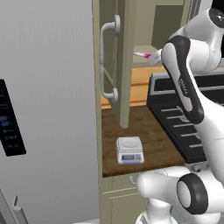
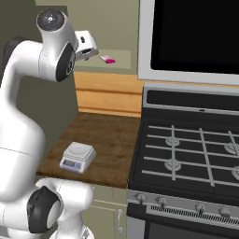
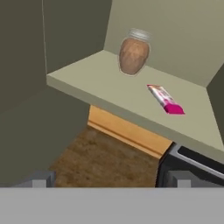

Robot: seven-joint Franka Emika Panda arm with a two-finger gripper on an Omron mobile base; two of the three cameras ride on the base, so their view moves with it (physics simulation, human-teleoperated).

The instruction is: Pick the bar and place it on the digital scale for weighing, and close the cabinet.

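Nothing is done yet: the pink-and-white wrapped bar (image 3: 165, 99) lies on the open olive-beige cabinet (image 1: 124, 65) shelf, the small white digital scale (image 1: 129, 150) below stays bare, the gripper (image 3: 109, 178) spread and empty.

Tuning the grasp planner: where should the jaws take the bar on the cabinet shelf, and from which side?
Likely across the narrow width at mid-length. The bar lies flat on the shelf, apart from the jar, so come in from the open front and down from above, open jaws straddling its long edges.
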